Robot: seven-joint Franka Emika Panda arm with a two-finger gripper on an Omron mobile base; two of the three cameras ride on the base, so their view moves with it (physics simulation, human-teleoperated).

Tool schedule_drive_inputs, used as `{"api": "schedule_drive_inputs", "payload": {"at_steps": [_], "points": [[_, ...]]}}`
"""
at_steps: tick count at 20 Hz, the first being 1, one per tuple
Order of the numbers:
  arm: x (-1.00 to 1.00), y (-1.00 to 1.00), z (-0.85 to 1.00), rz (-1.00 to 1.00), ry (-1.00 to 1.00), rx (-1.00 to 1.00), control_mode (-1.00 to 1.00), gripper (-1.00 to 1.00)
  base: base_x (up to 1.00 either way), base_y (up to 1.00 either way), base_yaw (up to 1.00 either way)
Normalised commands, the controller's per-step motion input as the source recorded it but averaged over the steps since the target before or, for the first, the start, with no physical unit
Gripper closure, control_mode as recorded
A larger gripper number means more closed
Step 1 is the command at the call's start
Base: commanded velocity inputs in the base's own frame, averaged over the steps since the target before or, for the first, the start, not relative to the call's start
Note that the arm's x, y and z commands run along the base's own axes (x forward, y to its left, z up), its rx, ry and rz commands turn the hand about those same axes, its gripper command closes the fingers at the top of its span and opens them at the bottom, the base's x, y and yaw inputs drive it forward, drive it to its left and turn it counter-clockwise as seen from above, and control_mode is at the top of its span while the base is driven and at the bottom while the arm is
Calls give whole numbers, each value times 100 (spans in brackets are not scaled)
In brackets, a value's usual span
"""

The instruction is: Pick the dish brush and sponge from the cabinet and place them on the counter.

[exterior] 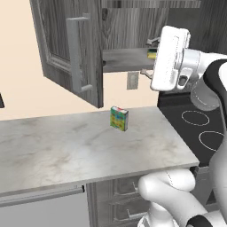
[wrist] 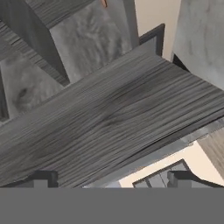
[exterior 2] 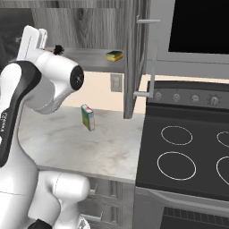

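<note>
The cabinet (exterior: 119, 26) stands open, with its grey shelf (exterior: 124, 60) showing. On that shelf's right part lies the green-and-yellow sponge (exterior: 152, 54) (exterior 2: 114, 56). A small dark bristly head of the dish brush (exterior 2: 58, 48) pokes out beside my arm; its stick is hidden. My gripper (exterior: 149, 56) hangs well out in front of the shelf, away from the sponge, with the fingers spread one above the other. In the hand view the gripper (wrist: 109, 180) is open, empty, and faces a wood-grain board. The marble counter (exterior: 66, 146) (exterior 2: 67, 143) lies below.
A multicoloured green-yellow box (exterior: 119, 118) (exterior 2: 87, 117) stands on the counter under the cabinet. The left door (exterior: 66, 48) and the right door (exterior 2: 138, 58) swing out over the counter. The black stovetop (exterior: 199, 128) (exterior 2: 188, 152) adjoins on the right. A wall outlet (exterior: 132, 80) sits under the shelf.
</note>
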Motion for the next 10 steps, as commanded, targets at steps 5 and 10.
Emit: {"api": "schedule_drive_inputs", "payload": {"at_steps": [5, 10], "points": [[28, 15, -7, 5, 0, -2, -100, -100, 0, 0, 0], [25, 26, -8, 4, 0, -2, -100, -100, 0, 0, 0]]}}
